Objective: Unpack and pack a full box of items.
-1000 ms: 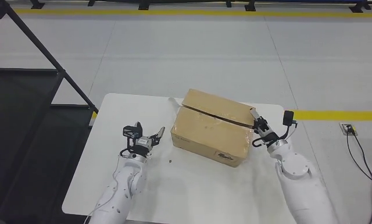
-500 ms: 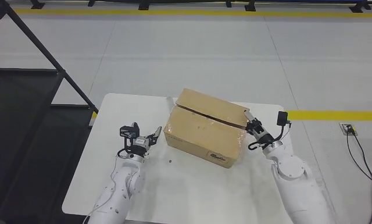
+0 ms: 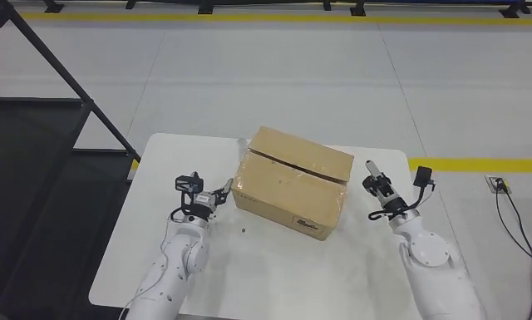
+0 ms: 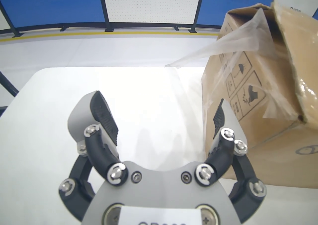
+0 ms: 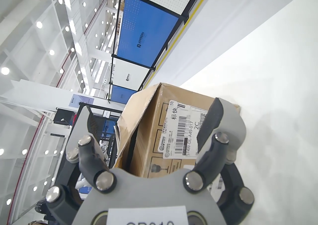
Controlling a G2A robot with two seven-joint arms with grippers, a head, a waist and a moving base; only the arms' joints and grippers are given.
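My left gripper (image 4: 160, 109) has its fingers (image 4: 101, 109) spread wide with nothing between them but bare table (image 4: 62, 86). The finger on the box side sits just beside the near side wall of the cardboard box (image 4: 248, 86); I cannot tell whether it touches. A loose strip of clear tape (image 4: 223, 47) trails off the box's upper corner out over the table.

My right gripper (image 5: 151, 111) is open too, holding nothing. It faces the opposite end of the box (image 5: 159, 121), where a printed label (image 5: 183, 126) is stuck, and one top flap there is lifted a little, leaving a dark gap.

From above, my left gripper (image 3: 212, 187) is at one end of the box (image 3: 291, 183) and my right gripper (image 3: 371, 172) is near the other end, with a gap of table between it and the cardboard. The box rests around the middle of the white table (image 3: 274, 270), turned at an angle to its edges, its top flaps down with a slit showing between them. A small dark speck (image 3: 242, 230) lies on the table near the box's front corner
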